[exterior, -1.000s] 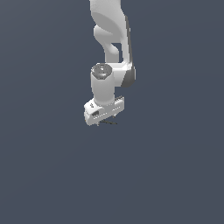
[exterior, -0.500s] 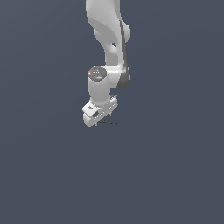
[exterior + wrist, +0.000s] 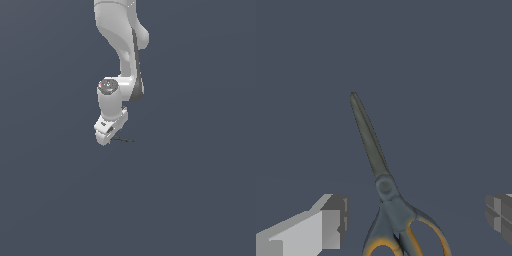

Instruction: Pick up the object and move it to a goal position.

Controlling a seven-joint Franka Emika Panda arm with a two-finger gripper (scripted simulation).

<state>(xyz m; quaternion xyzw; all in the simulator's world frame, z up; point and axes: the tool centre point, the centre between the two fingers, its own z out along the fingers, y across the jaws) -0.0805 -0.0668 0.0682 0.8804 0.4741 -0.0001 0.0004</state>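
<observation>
The object [image 3: 387, 195] is a small pair of scissors lying flat on the dark grey floor, with slim grey blades and orange looped handles. In the wrist view its handles lie between my two fingers [image 3: 328, 222], which stand wide apart and do not touch it. My gripper [image 3: 416, 218] is open. In the exterior view the white gripper [image 3: 106, 135] hangs low over the floor. Only the thin dark blades of the object [image 3: 125, 140] show there, poking out toward the exterior view's right, and the handles are hidden under the hand.
Plain dark grey floor [image 3: 190, 200] surrounds the arm on all sides. No other objects show in either view.
The gripper has shifted a little toward the exterior view's left and its wrist has turned. The object has not moved.
</observation>
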